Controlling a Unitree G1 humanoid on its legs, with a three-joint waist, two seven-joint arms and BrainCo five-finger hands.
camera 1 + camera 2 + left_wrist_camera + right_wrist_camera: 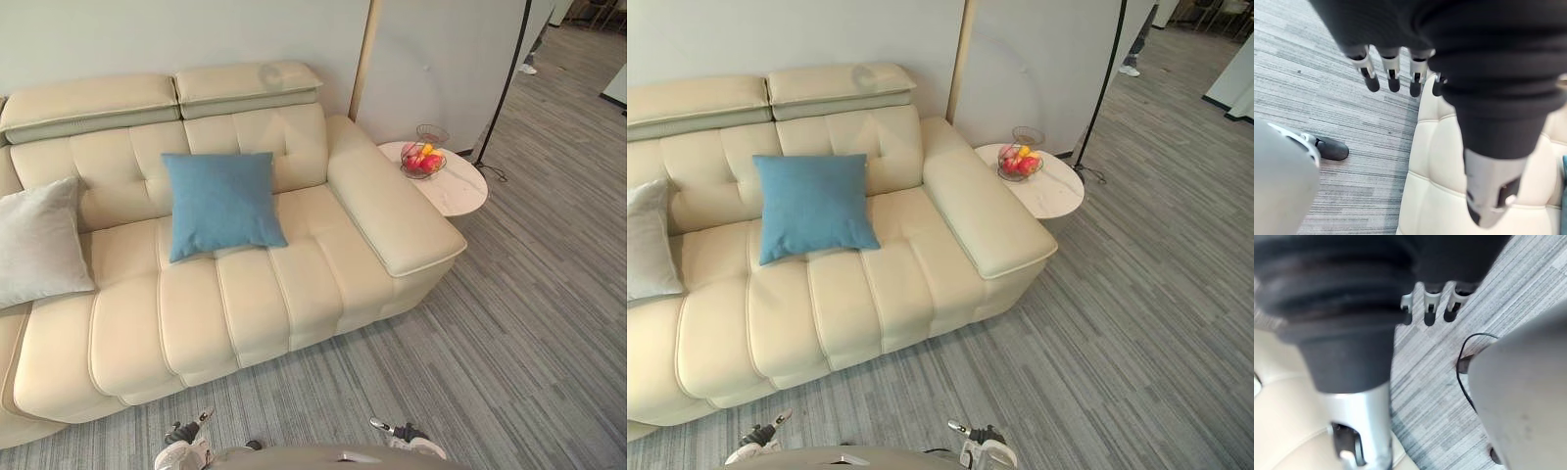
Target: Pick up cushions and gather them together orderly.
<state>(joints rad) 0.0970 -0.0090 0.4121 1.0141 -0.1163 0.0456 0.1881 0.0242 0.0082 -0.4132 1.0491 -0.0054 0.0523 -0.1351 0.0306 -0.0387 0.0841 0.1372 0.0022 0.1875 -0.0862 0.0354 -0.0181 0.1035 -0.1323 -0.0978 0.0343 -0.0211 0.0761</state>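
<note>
A cream sofa (245, 304) has a blue cushion (221, 203) propped against its backrest at mid-seat. A grey cushion (39, 240) leans at its left end, well apart. The left hand (1393, 73) and right hand (1430, 303) hang near its front edge, fingers straight, slightly apart and empty.

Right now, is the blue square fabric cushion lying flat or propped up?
Propped up: the blue cushion leans against the cream leather sofa's backrest, bottom edge on the seat.

Bare sofa seat (245, 304) lies open in front of the blue cushion (223, 204); the grey cushion (39, 240) crowds the left end, while the broad armrest (392, 211) and small round desk (458, 191) wall off the right.
</note>
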